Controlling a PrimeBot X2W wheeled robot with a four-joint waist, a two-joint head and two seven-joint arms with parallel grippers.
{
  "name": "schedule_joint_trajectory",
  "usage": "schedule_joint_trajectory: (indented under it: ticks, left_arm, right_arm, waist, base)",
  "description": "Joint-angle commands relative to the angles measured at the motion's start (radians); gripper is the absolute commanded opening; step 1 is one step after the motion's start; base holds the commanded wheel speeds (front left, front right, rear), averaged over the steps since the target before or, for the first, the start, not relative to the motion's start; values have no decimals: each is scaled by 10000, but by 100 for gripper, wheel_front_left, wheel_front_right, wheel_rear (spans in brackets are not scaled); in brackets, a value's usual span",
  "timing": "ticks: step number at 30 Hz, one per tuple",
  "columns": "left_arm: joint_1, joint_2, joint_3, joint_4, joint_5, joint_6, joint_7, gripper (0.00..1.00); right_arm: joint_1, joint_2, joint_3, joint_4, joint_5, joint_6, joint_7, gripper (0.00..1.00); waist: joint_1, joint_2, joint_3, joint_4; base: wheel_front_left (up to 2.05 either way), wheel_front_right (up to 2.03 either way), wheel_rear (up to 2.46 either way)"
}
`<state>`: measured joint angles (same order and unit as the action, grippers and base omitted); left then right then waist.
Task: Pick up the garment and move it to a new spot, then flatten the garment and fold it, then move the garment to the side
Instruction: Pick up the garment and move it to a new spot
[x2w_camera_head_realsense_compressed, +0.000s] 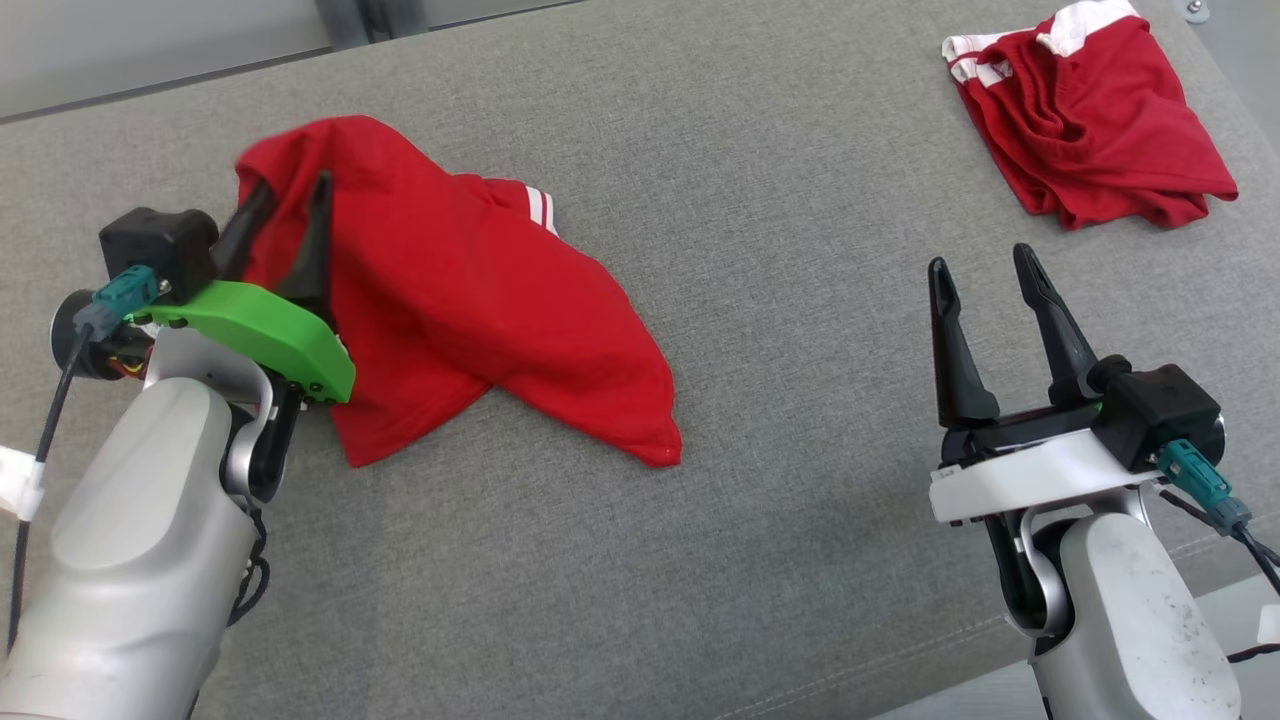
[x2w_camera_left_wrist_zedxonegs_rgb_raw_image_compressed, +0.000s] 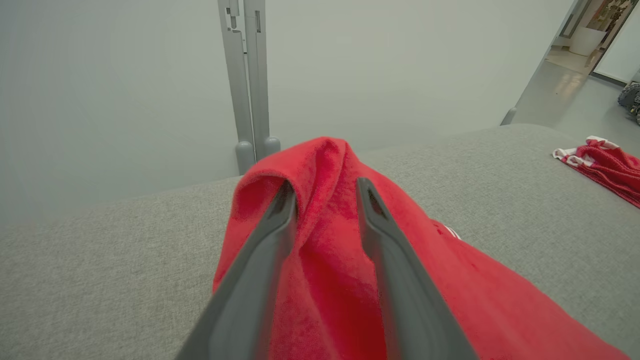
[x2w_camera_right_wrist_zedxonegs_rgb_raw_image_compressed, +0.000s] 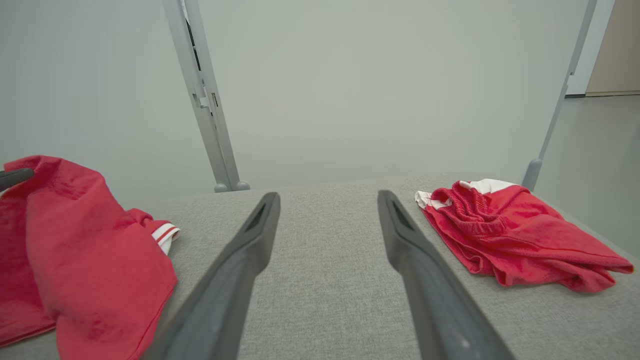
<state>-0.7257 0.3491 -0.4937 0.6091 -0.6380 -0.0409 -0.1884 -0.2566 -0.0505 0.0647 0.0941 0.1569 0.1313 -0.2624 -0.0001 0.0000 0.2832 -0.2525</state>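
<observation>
L jaws pinch garment (x2w_camera_head_realsense_compressed: 480, 310) fold; R jaws wide open, empty; 2nd red cloth (x2w_camera_head_realsense_compressed: 1095, 130) far right.

Likely a lab or test room; behind the grey padded table (x2w_camera_head_realsense_compressed: 760, 560) stands a plain pale partition (x2w_camera_left_wrist_zedxonegs_rgb_raw_image_compressed: 125, 100) on metal posts (x2w_camera_left_wrist_zedxonegs_rgb_raw_image_compressed: 247, 75). Past the table's corner, bare polished floor (x2w_camera_left_wrist_zedxonegs_rgb_raw_image_compressed: 565, 95).

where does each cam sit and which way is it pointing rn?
Head: on the head, looking down at the cushion; left gripper at the garment, right gripper open over bare fabric.
Left wrist: looks along the left fingers, cloth bunched between them, toward a post.
Right wrist: looks along the right fingers across the cushion to the wall.
All three share the garment and the second garment.
</observation>
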Motion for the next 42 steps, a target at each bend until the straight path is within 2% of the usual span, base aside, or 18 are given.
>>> schedule_joint_trajectory:
  ticks: [1, 6, 13, 17, 22, 25, 30, 34, 42]
  left_arm:
    - [-101, -110, 66, 221, -83, -57, -214, 100]
    - [-44, -155, -153, 592, 311, -257, -591, 100]
    - [583, -215, -297, 67, 920, -293, -766, 100]
    - [1224, -128, -46, -760, 1240, -173, -771, 100]
    - [2411, -139, 738, -2098, 1408, 202, -767, 100]
    - [3346, -335, 1419, -3085, 1634, 571, -765, 100]
    - [4781, -753, 2111, -4159, 2125, 928, -756, 100]
    - [5794, -1209, 2630, -4541, 2273, 1018, -756, 100]
    - [7038, -1998, 3373, -4608, 2528, 862, -757, 100]
  right_arm:
    - [-82, -1, 24, 31, 18, -11, -33, 100]
    - [-17, -4, -10, 103, -80, -11, -34, 100]
    - [185, -5, -103, 258, -235, -11, -34, 100]
    - [315, -5, -64, 320, -136, -13, -34, 100]
    - [529, -5, 17, 449, -50, -11, -32, 100]
    - [687, -5, 74, 430, 8, -11, -34, 100]
    - [926, -6, 181, 487, 134, -11, -34, 100]
    - [1152, -8, 174, 520, 162, -11, -34, 100]
    - [1615, -5, 282, 719, 209, -11, -34, 100]
  waist:
    - [1, 0, -28, 41]
    - [1, 0, -255, 320]
    - [1, 0, -908, 887]
    - [1, 0, -1312, 1178]
    - [1, 0, -1711, 1518]
    - [1, 0, -1903, 1711]
    - [1, 0, -2144, 1963]
    - [1, 0, -2343, 2146]
    - [1, 0, -2710, 2403]
  base:
    - [0, 0, 0]
    - [0, 0, 0]
    - [0, 0, 0]
    - [0, 0, 0]
    - [0, 0, 0]
    - [0, 0, 0]
    - [0, 0, 0]
    - [0, 0, 0]
    - [0, 0, 0]
